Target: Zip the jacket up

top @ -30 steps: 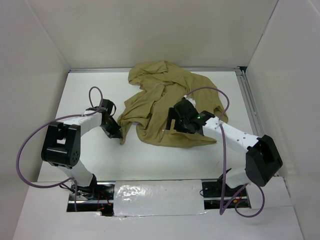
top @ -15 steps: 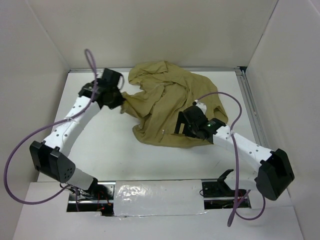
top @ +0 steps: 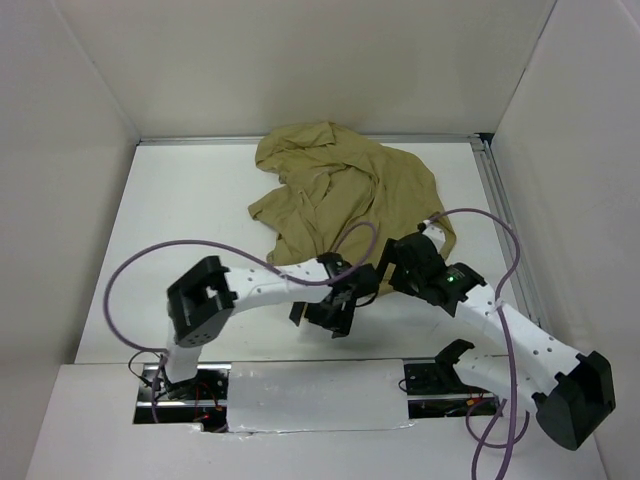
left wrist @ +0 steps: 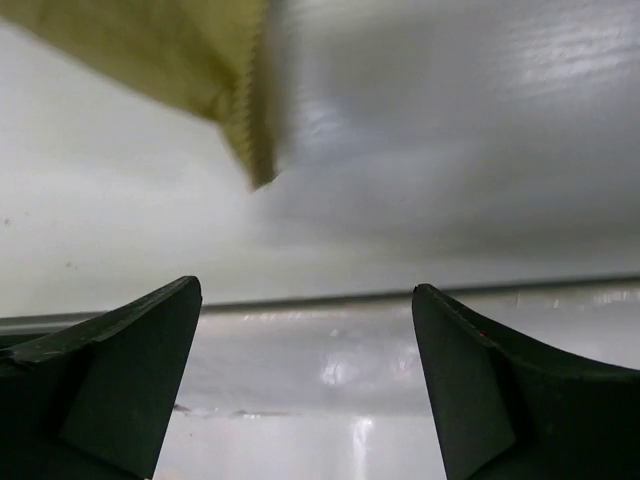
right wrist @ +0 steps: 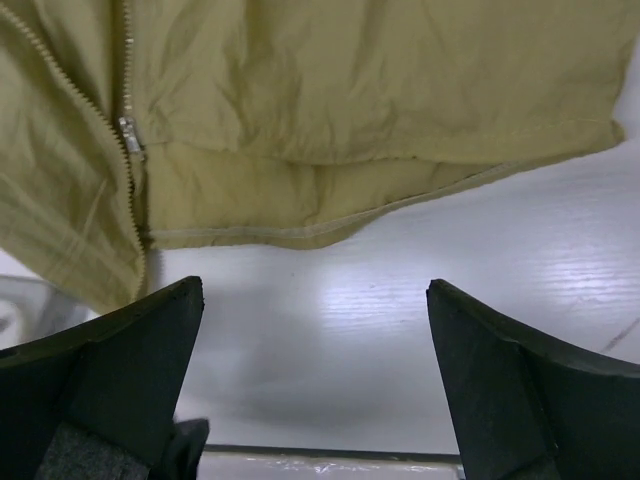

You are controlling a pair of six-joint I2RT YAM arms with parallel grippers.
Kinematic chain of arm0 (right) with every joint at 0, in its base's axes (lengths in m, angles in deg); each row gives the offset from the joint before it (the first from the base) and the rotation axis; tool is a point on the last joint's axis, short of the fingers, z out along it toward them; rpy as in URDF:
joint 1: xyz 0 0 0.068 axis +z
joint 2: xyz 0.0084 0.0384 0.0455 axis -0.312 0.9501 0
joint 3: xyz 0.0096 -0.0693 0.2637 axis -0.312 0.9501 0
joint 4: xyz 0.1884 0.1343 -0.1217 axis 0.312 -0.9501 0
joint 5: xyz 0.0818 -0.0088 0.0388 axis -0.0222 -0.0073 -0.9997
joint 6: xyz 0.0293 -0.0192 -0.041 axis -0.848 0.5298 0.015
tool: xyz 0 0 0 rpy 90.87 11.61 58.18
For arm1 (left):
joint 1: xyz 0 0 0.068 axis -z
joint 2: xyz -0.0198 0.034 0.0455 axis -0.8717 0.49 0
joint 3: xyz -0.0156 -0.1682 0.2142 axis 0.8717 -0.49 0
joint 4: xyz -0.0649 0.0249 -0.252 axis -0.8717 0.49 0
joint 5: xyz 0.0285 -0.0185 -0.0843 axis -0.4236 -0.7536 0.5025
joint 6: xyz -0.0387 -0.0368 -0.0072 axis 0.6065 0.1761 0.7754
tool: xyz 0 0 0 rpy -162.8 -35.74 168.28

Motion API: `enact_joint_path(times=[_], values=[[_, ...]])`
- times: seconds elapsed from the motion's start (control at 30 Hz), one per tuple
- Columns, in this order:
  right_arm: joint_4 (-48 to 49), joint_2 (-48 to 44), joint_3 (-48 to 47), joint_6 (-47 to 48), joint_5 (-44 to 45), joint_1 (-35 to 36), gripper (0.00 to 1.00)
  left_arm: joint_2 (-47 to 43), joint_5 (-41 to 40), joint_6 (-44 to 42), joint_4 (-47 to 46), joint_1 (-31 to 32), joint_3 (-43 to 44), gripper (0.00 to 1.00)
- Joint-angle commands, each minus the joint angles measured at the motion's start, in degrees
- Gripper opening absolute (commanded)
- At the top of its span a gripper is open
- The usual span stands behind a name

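place: lab test cell | cue: white walls [top: 330, 60], white table [top: 200, 220]

The left side of the worktop [top: 190, 200] is bare, so a tool has lots of room there. The jacket [top: 340, 190] lies in a lumpy heap at the far middle and right, and it blocks that part. White walls [top: 70, 150] stand on the left, back and right sides.

The left arm [top: 270, 285] reaches across the near middle like a bar, and purple cables [top: 150, 255] loop above it. The left tool [top: 325, 318] and right tool [top: 385, 282] sit close together by the jacket's near edge, so space is tight there. Both tools are spread wide, with only bare worktop between their fingers.
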Motion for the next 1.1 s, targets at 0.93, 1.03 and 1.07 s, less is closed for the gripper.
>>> enact_joint_path(times=[0.93, 1.03, 1.07], values=[[25.2, 41.0, -14.0, -6.4, -18.8, 15.9, 0.55, -56.0, 36.6, -9.9, -36.4, -42.1, -49.2, 0.99], [29.1, 40.9, -12.9, -6.1, -19.9, 15.4, 0.11, -55.9, 36.8, -10.2, -36.7, -42.0, -49.4, 0.99], [30.7, 40.5, -12.1, -4.9, -20.5, 14.8, 0.02, -55.7, 36.7, -10.3, -36.9, -42.0, -49.5, 0.99]])
